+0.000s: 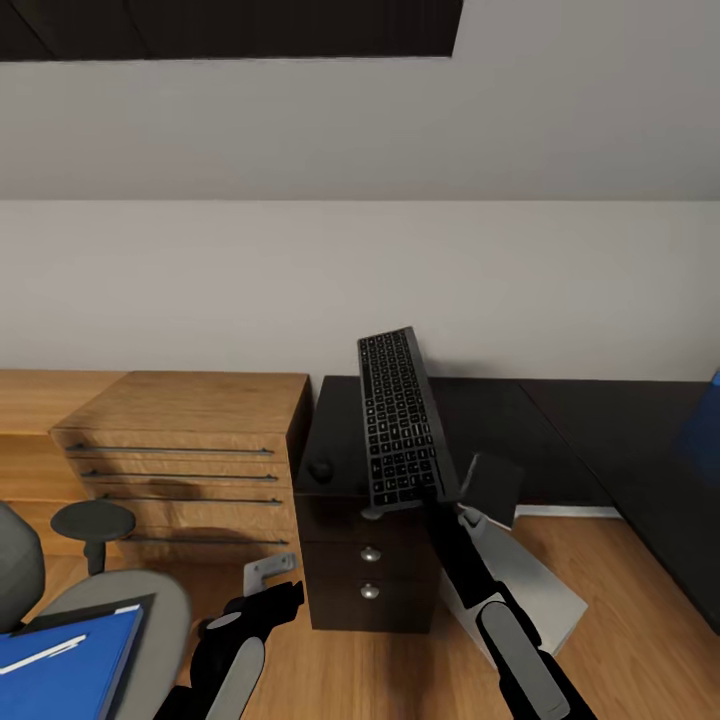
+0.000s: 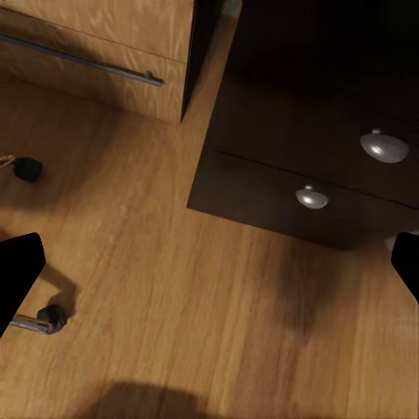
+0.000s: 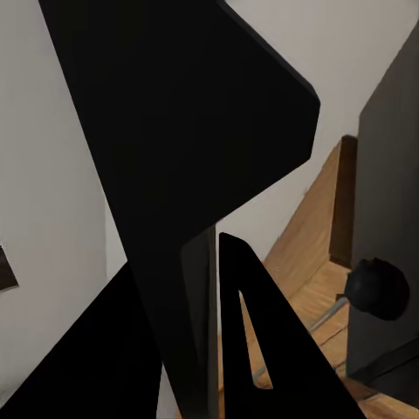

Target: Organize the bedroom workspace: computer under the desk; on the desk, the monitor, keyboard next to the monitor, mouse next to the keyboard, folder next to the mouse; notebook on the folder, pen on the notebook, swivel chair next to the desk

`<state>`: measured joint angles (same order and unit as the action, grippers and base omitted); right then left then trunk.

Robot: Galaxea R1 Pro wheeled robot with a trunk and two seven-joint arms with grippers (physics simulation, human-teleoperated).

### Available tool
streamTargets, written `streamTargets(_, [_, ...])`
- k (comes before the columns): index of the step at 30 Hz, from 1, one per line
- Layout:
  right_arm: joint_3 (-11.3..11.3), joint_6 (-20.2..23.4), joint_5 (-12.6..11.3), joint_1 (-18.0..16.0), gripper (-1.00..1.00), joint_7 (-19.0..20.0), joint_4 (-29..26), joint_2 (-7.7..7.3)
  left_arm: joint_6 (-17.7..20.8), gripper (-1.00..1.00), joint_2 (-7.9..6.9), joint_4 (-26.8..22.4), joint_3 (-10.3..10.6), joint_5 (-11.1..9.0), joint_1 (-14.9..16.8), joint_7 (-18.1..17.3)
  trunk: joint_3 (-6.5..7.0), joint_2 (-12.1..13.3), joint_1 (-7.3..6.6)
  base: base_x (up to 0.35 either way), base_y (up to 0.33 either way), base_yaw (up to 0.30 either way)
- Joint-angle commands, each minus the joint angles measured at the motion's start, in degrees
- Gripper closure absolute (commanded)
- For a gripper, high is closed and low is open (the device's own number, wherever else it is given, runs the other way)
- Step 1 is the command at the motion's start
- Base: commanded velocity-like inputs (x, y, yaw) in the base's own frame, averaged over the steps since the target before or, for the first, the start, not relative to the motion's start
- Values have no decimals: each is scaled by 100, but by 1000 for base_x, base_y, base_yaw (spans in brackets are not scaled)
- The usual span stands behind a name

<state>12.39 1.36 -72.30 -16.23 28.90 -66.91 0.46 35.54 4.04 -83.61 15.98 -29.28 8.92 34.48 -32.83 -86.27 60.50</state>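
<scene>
Keyboard (image 1: 402, 420) hangs tilted above the black tabletop (image 1: 520, 420), pinched at its near end by the right claw (image 1: 440, 497). Mouse (image 1: 321, 468) sits on the tabletop, just left of the keyboard. Left claw (image 1: 285, 590) hovers spread over the floor (image 2: 175, 288), before the tabletop's drawers (image 2: 314, 175). A blue folder (image 1: 65, 665) lies on the chair (image 1: 150, 610), well left of the tabletop.

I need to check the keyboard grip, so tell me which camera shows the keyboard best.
The head view: the keyboard shows whole, keys visible, tilted above the dark desk, held by the right gripper. The right wrist view shows it as a dark edge-on slab.
</scene>
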Motion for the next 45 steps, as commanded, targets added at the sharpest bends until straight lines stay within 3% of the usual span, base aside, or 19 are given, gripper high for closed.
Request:
streamTargets(1, [3,20,-65,-3,100,32,3,-4,6,-100,-1,-6,8,-60,4,58,13,39,-23,-7,0,0])
streamTargets(18, [-15,37,-107,-3,100,13,28,-11,6,-100,0,-6,11,-51,4,58,318,720,-396,-333,-57,0])
streamTargets(24, [-25,39,-117,-3,100,-153,30,-8,6,-100,7,-6,19,-36,4,58,426,961,-528,-316,-197,0])
streamTargets(45, [-26,39,-119,-3,100,-193,44,-4,6,-100,0,-6,16,-36,4,58,803,1803,-989,-298,-222,0])
